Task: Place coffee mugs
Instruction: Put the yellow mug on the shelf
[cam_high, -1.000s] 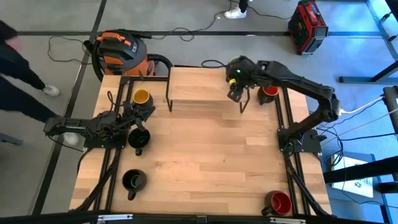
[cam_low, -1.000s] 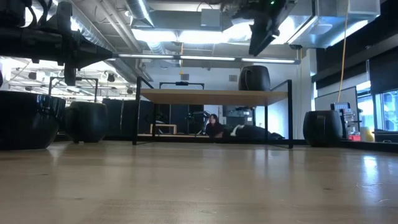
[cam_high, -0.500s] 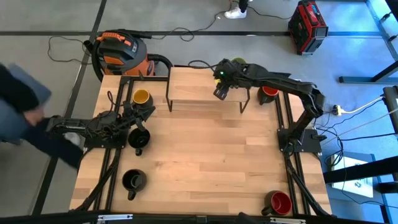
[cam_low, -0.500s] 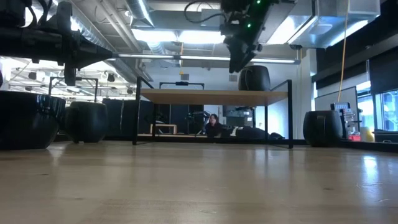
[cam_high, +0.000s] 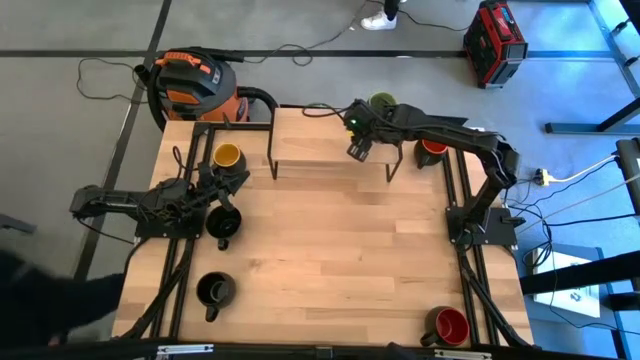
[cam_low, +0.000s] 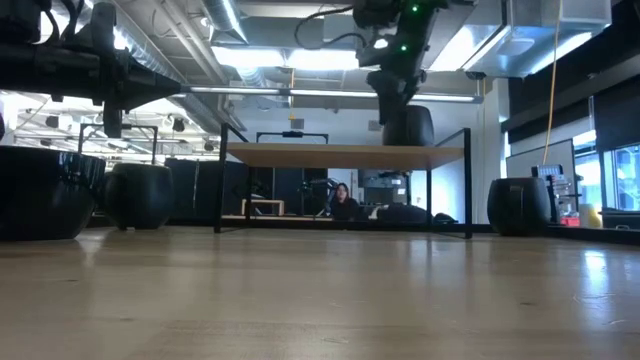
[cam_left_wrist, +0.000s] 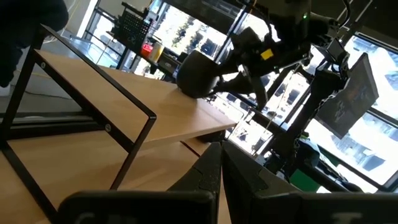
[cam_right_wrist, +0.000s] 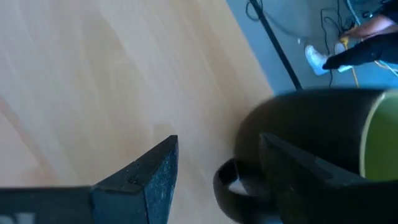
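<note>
The table (cam_high: 330, 240) is pale wood in narrow joined strips, smooth with a soft satin sheen; in the low view its surface throws back a dull glow from the ceiling lights. The raised shelf (cam_high: 320, 150) has the same light wood top on thin black metal legs, matt. The green-lined mug (cam_right_wrist: 323, 137) looks like glazed ceramic, dark and matt outside, its lining smoother. The red-lined mug (cam_high: 448, 326) shows a glossy inside. The right gripper (cam_right_wrist: 217, 180) has dark matt plastic-looking fingers with a finely grained surface. The floor (cam_high: 80, 40) is smooth grey concrete.
</note>
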